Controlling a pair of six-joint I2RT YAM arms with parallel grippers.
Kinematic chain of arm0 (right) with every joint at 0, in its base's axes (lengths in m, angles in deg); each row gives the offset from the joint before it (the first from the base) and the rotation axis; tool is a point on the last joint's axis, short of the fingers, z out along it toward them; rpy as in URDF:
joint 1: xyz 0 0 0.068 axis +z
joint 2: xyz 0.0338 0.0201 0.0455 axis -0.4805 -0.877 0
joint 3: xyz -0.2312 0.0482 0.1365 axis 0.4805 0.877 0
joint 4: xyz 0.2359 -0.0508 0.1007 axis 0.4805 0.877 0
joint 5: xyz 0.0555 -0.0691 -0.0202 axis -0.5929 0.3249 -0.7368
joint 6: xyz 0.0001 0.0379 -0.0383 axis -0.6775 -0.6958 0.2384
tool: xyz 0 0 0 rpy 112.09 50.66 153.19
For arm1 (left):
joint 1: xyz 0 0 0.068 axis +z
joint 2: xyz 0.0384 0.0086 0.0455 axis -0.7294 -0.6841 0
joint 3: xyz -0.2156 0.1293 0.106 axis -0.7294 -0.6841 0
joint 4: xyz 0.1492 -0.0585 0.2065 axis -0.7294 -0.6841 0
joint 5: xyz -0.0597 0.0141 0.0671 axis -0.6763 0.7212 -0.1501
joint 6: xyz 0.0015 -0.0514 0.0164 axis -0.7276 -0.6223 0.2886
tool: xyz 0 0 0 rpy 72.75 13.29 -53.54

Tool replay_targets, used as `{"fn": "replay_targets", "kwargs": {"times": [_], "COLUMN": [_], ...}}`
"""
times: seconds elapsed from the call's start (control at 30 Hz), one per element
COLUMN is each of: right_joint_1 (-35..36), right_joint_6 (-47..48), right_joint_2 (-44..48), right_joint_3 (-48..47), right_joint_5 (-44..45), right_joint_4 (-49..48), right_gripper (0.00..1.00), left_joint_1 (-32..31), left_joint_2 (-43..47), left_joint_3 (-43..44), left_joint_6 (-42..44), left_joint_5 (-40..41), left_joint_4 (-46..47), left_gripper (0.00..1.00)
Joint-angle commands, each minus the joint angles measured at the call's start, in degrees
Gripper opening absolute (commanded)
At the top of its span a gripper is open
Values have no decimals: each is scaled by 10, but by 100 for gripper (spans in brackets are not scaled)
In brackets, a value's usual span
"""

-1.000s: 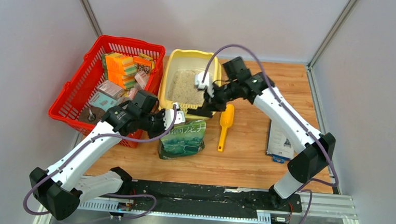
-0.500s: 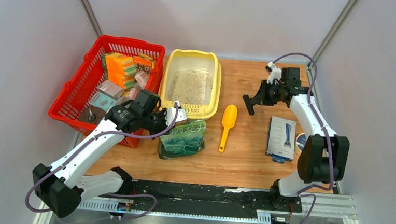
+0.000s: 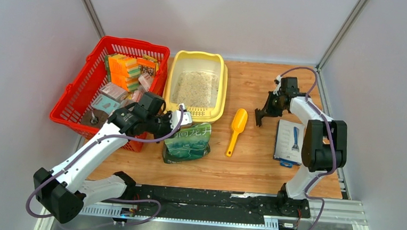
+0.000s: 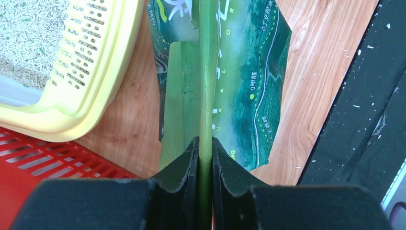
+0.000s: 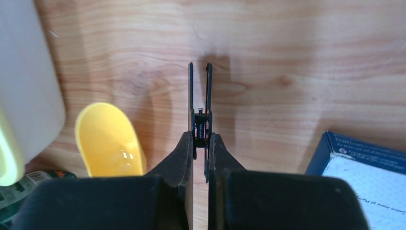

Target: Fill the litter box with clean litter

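Observation:
The pale yellow litter box [image 3: 220, 89] stands at the back centre with beige-grey litter [image 3: 195, 88] in it. Its slotted lip [image 4: 91, 57] and some litter [image 4: 24, 43] show in the left wrist view. The green pouch [image 3: 188, 142] stands in front of the box. My left gripper [image 3: 182, 121] is shut on the pouch's top edge [image 4: 207, 96]. My right gripper [image 3: 258, 114] is low over the table to the right of the scoop. It is shut on a small black clip [image 5: 200, 96].
A yellow scoop [image 3: 236, 129] lies between the pouch and my right gripper, and it shows in the right wrist view [image 5: 107, 139]. A red mesh basket [image 3: 85, 86] of packets stands at the left. A blue-edged flat pack [image 3: 289, 141] lies at the right.
My right arm swung from over the litter box's front corner to the right, then came down toward the table beside the scoop, clip in its jaws. The left arm has held still.

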Motion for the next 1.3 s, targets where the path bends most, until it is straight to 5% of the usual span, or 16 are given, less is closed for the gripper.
{"fn": "replay_targets", "kwargs": {"times": [0.0, 0.17, 0.27, 0.3, 0.4, 0.53, 0.73, 0.87, 1.07, 1.27], "right_joint_1": [2, 6, 3, 0, -6, -15, -44, -25, 100, 231], "right_joint_6": [-22, -44, -46, -45, -36, -24, 18, 64, 247, 389], "right_joint_2": [20, 29, 41, 44, 54, 67, 87, 120, 137, 131], "right_joint_3": [49, 85, 104, 108, 110, 82, 20, 8, -49, -61], "right_joint_5": [20, -5, 18, 21, 15, 8, -30, -173, -384, -391], "right_joint_4": [-19, -31, -26, -26, -21, -8, -4, -11, 70, 136], "right_gripper": [0, 1, 11, 15, 50, 70, 76, 78, 82, 83], "left_joint_1": [2, 2, 2, 1, 2, 3, 2, 1, 2, 4], "left_joint_2": [-12, -19, -21, -21, -20, -19, -14, -18, -13, 3], "left_joint_3": [6, 13, 11, 10, 8, 7, 9, 9, 13, 22], "left_joint_6": [9, 9, 7, 6, 6, 8, 6, 7, -7, -1], "left_joint_5": [14, 12, 8, 7, 6, 5, 3, -1, 4, -15], "left_joint_4": [11, 9, 10, 10, 11, 8, 4, 4, -12, -39], "left_gripper": [20, 20, 20, 20, 20, 20, 20, 21, 21, 0]}}
